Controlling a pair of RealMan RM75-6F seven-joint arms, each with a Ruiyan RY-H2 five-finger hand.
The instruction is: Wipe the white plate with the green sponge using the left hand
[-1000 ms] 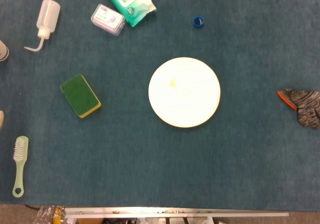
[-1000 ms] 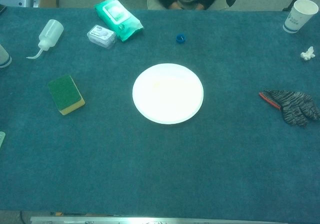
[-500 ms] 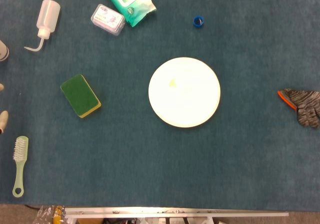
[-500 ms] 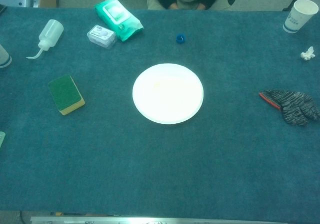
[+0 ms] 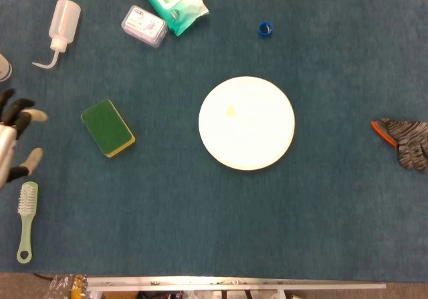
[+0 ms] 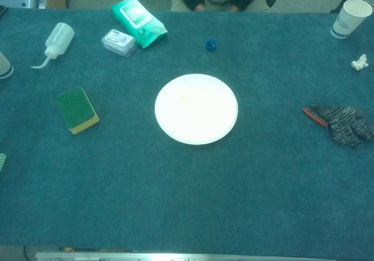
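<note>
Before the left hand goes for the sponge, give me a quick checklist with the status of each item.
1. Left hand holds nothing, fingers apart: ok.
2. Sponge free, green side up, nothing on it: ok.
3. Path from left hand to sponge: ok; the brush lies nearer the camera, the squeeze bottle farther back, both off the line.
4. Hand over the sponge: not ok; it is at the left edge of the head view, apart from it.
5. Plate uncovered, a faint yellowish smear on it: ok.
6. Right hand out of the way: cannot tell; neither view shows it.
</note>
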